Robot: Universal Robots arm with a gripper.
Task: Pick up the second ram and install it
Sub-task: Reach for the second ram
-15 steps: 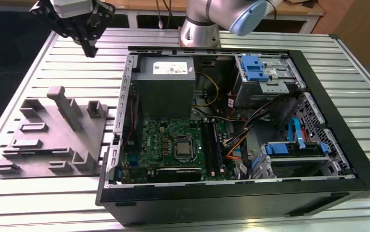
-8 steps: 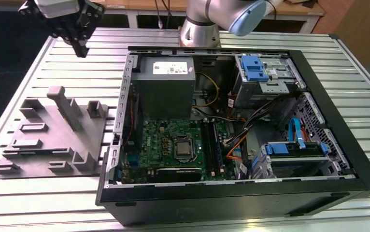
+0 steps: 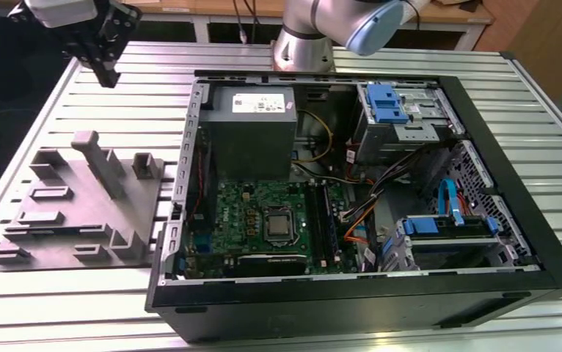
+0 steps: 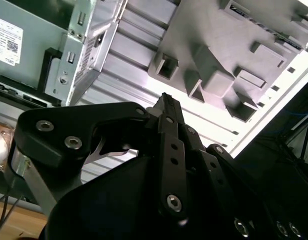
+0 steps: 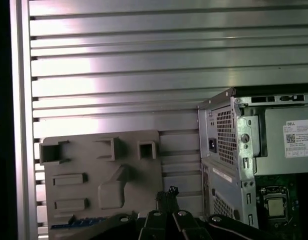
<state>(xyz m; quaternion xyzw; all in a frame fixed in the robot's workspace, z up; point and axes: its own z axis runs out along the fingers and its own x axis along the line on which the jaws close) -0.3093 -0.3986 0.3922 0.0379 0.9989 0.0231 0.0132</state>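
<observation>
My gripper (image 3: 110,73) hangs high over the table's far left corner, behind the grey moulded tray (image 3: 75,213) and left of the open computer case (image 3: 359,191). Its black fingers (image 4: 166,107) are pressed together with nothing between them, so it is shut. In the first wrist view the fingertips (image 5: 166,194) point toward the tray (image 5: 101,170). A thin dark strip with blue glints (image 5: 69,223) lies along the tray's near part. It looks like the second ram, and the gripper body hides part of it.
The case lies on its side with the motherboard (image 3: 261,220), the processor (image 3: 279,226) and the grey power supply (image 3: 249,125) exposed. Cables and blue drive brackets (image 3: 447,220) crowd the case's right half. An upright grey slab (image 3: 100,165) rises from the tray. The table is ribbed aluminium (image 3: 144,95).
</observation>
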